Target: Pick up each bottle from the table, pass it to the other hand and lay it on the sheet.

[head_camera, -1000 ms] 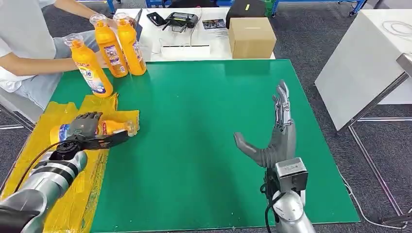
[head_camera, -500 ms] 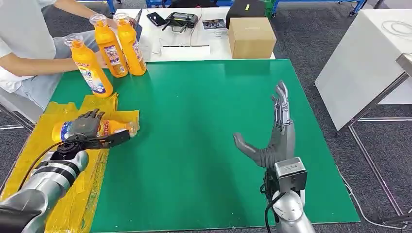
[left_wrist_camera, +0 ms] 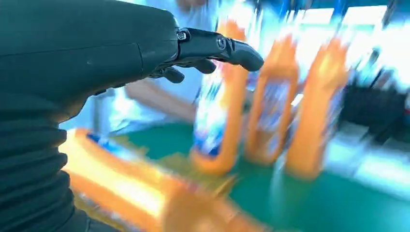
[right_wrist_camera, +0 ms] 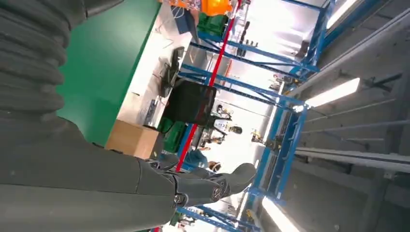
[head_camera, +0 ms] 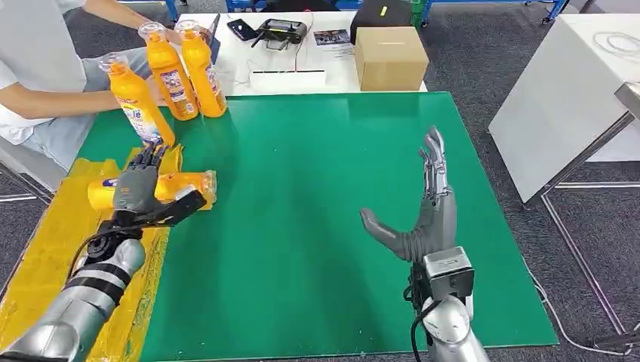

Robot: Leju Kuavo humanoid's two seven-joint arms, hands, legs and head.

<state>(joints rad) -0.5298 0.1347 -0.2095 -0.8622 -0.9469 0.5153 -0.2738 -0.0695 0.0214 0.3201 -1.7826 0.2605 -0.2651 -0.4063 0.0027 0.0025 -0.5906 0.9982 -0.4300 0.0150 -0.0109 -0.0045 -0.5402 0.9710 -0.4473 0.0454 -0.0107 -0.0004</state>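
Observation:
An orange bottle (head_camera: 189, 184) lies on its side on the yellow sheet (head_camera: 50, 249) at the table's left edge. My left hand (head_camera: 141, 189) hovers over its label end with the fingers stretched out straight, holding nothing. The left wrist view is blurred; it has the left hand (left_wrist_camera: 96, 58) above the lying bottle (left_wrist_camera: 125, 186). Three more orange bottles (head_camera: 136, 104) (head_camera: 170, 73) (head_camera: 202, 69) stand upright at the far left corner. My right hand (head_camera: 424, 213) stands open and upright over the green table (head_camera: 317, 188), thumb out to the left, with nothing in it.
A person sits at the far left, an arm (head_camera: 53, 99) reaching to the standing bottles. Beyond the green table, a white table carries a cardboard box (head_camera: 390, 58), a controller (head_camera: 281, 30) and a black case. Another white table (head_camera: 566, 98) stands to the right.
My left hand has risen above the lying bottle, sliding forward over it. The bottle now lies slightly farther away on the sheet. The right hand barely moved.

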